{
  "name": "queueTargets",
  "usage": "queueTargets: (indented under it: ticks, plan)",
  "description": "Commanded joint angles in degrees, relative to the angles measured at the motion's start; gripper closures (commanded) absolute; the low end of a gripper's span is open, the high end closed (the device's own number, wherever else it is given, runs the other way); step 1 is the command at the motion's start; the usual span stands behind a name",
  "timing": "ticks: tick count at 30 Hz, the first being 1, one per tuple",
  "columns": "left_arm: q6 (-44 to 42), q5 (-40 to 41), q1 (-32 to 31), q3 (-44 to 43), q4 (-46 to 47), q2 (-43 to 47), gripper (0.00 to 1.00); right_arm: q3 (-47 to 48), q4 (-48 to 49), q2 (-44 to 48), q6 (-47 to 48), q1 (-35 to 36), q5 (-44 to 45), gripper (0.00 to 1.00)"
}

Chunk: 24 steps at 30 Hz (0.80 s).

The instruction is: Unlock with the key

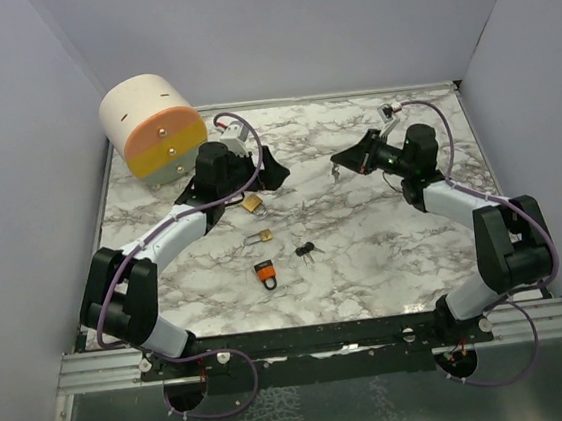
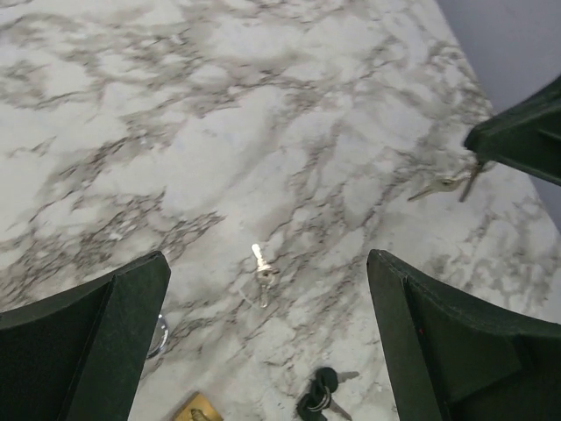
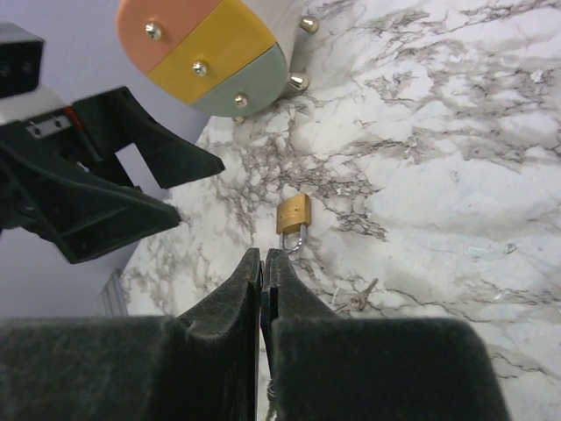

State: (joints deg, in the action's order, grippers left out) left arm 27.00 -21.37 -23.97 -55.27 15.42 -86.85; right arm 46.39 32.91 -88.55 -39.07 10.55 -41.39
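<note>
A brass padlock (image 1: 251,203) lies on the marble table just in front of my left gripper (image 1: 238,182), which is open and empty above it. In the left wrist view (image 2: 267,351) only the padlock's shackle (image 2: 197,410) shows. My right gripper (image 1: 342,161) is shut on a silver key (image 1: 335,173) with a second key dangling, held above the table right of the padlock. In the right wrist view its fingers (image 3: 263,259) are pressed together, pointing at the padlock (image 3: 294,215). The held keys also show in the left wrist view (image 2: 443,185).
Loose silver keys (image 1: 260,238) (image 2: 262,267) (image 3: 359,298), black-headed keys (image 1: 307,250) (image 2: 320,395) and an orange padlock (image 1: 264,273) lie mid-table. A cream drum with an orange, yellow and green face (image 1: 157,133) (image 3: 210,53) stands at the back left. Grey walls enclose the table.
</note>
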Motion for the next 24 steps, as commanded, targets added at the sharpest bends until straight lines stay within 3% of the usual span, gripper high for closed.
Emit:
queueTargets:
  ticks: [1,4,11,16,24]
  plan:
    - [-2.0,16.7,0.0,2.1,-7.6,1.7,0.01,-2.1,7.9,-3.1,-9.3,0.0,-2.5,0.99]
    - [-2.8,22.0,0.0,3.1,-10.6,1.7,0.03,-2.8,8.4,-4.0,-9.5,0.0,-1.2,0.99]
    - [0.1,30.4,0.0,3.5,-16.7,-0.2,0.15,-2.3,-1.9,0.8,-1.5,0.0,5.8,0.99]
    - [2.7,27.0,0.0,2.8,-19.5,-3.9,0.16,-2.6,-3.7,2.4,-0.6,0.0,6.4,0.99]
    - [4.7,22.0,-0.1,4.0,-16.2,-7.1,0.10,-3.4,-3.4,3.0,-0.6,0.0,6.3,0.99]
